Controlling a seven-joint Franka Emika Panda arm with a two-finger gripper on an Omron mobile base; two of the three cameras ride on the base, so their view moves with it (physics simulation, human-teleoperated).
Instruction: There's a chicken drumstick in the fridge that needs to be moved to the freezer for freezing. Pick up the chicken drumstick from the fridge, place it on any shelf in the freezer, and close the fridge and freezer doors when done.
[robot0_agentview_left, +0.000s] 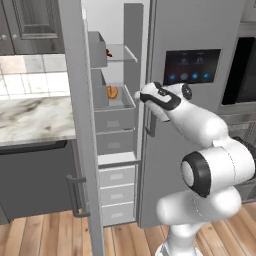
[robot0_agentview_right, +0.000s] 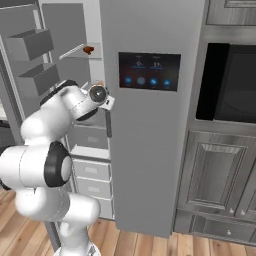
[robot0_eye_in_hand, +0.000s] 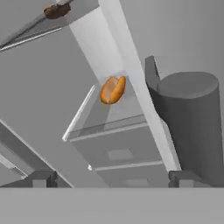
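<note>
Pincer (robot0_eye_in_hand: 112, 178) released, empty, arm reaching into freezer (robot0_agentview_left: 117, 125), near door handle (robot0_eye_in_hand: 186, 127).

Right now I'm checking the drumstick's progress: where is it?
The chicken drumstick lies on the upper clear shelf of the open left compartment, above the golden-orange food one shelf down; the open gripper holds nothing.
</note>
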